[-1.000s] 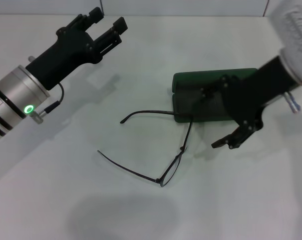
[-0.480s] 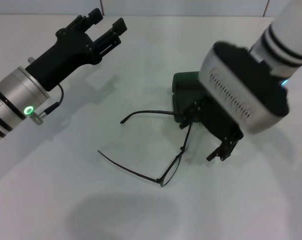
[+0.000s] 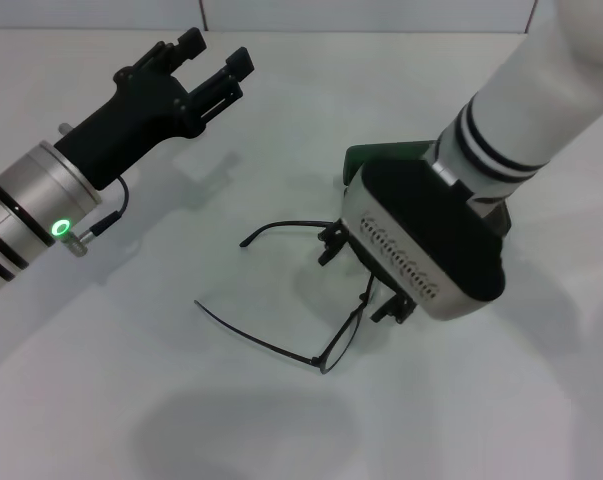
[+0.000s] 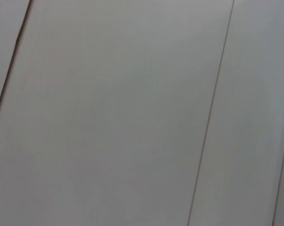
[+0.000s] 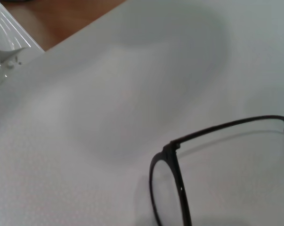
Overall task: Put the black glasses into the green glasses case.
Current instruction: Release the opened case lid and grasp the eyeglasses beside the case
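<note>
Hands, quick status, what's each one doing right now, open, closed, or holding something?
Left hand: open, empty, raised over the table's far left.
Right hand: open, holding nothing, lowered over the black glasses in front of the green glasses case.

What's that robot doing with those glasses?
The robot is meant to tuck the black glasses into the green glasses case. Right now the glasses lie unfolded on the white table, arms spread. The right gripper is open and hangs just over their lens end, with its arm hiding most of the case behind it. The left gripper is open too, held up off to the far left side, holding nothing.
</note>
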Motion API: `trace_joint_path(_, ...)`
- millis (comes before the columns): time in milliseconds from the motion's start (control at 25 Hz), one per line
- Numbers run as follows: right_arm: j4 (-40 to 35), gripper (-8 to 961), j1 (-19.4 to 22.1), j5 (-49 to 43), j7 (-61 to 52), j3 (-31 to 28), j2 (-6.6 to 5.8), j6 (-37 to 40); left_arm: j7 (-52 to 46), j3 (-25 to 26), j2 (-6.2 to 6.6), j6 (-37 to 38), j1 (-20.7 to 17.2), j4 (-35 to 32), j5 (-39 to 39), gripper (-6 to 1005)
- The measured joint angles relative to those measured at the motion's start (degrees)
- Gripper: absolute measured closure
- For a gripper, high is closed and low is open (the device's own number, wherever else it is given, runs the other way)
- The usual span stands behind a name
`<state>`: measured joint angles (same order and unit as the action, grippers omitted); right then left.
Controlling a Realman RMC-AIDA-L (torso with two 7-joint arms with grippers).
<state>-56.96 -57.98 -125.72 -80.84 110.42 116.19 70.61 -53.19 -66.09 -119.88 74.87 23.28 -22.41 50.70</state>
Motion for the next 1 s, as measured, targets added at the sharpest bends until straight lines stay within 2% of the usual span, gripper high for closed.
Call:
trace_joint_path(280, 0.10, 105, -0.46, 1.41, -0.97, 3.43, 0.00, -2.08, 0.64, 0.00, 0.01, -0.07, 0.33, 0.38, 0.06, 240)
trace_joint_path(480, 0.86, 141, -0.49, 1.52, -1.24, 5.99, -0.01, -4.57, 1.21, 0.00, 0.06, -0.20, 0.36, 0.67, 0.10, 240)
trace_joint_path(680, 1.40, 235, -0.49, 1.58, -1.31, 7.37, -0.01, -5.88, 1.25, 0.00, 0.09, -1.24, 0.73, 0.71, 0.09, 240)
trace_joint_path(1000, 1.28, 324, -0.08, 2.45, -0.83, 8.42, 0.00, -7.38, 1.25, 0.00, 0.09, -2.71, 1.41, 0.70, 0.39, 240)
